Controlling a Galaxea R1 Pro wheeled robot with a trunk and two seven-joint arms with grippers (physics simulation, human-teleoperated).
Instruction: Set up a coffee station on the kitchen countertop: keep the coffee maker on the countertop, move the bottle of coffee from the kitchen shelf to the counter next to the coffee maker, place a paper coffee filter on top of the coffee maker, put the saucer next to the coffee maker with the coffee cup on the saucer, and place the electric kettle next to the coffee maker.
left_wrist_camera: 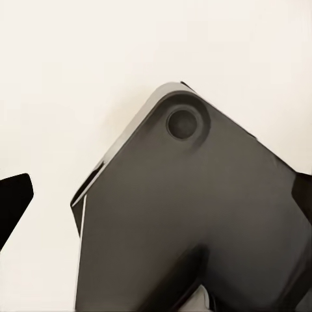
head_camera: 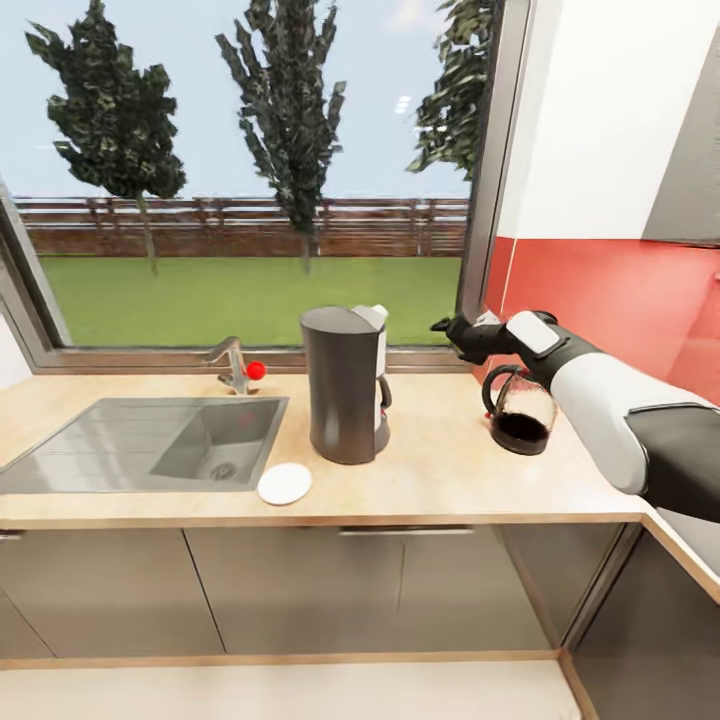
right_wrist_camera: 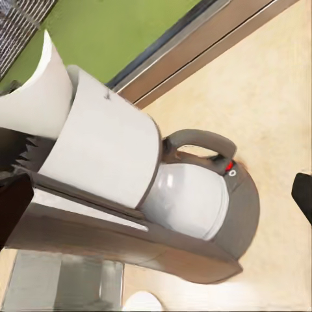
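So the right gripper (head_camera: 447, 327) is hovering beside the coffee maker (head_camera: 345, 384) — fingers spread, holding nothing. Paper filter (right_wrist_camera: 97, 130) is sitting on top; can't tell the left fingers' state.

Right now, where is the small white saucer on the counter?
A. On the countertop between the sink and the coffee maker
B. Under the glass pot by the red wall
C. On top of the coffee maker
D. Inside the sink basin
A: in the head view the saucer lies flat on the countertop, just off the sink corner and left of the coffee maker base.
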